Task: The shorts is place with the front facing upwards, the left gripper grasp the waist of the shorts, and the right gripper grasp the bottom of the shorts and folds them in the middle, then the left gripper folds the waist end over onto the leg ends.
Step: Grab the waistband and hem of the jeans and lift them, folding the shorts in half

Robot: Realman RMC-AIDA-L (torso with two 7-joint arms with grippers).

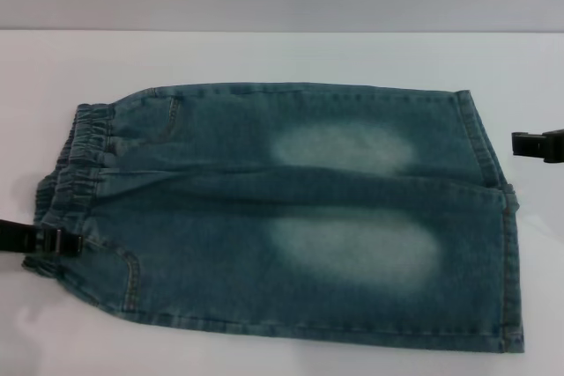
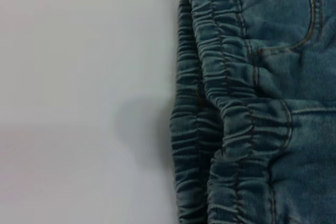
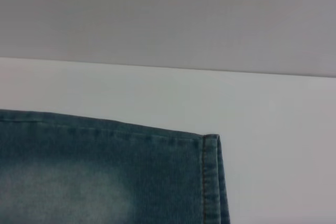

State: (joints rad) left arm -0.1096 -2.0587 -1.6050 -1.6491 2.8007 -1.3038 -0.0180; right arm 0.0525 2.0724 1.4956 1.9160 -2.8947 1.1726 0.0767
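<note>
The blue-green denim shorts (image 1: 291,209) lie flat on the white table, front up, with two pale oval patches. The puckered elastic waist (image 1: 75,160) is at the left and the straight leg ends (image 1: 493,217) are at the right. My left gripper (image 1: 62,242) comes in from the left edge, its tip at the near corner of the waist. My right gripper (image 1: 522,143) hangs at the right edge, a little apart from the far leg's hem. The left wrist view shows the gathered waist (image 2: 220,103) close up. The right wrist view shows a hem corner (image 3: 210,182).
The white table (image 1: 264,59) runs back to a pale wall. Bare tabletop borders the shorts at the far side, left and right. The shorts' near edge lies close to the table's front.
</note>
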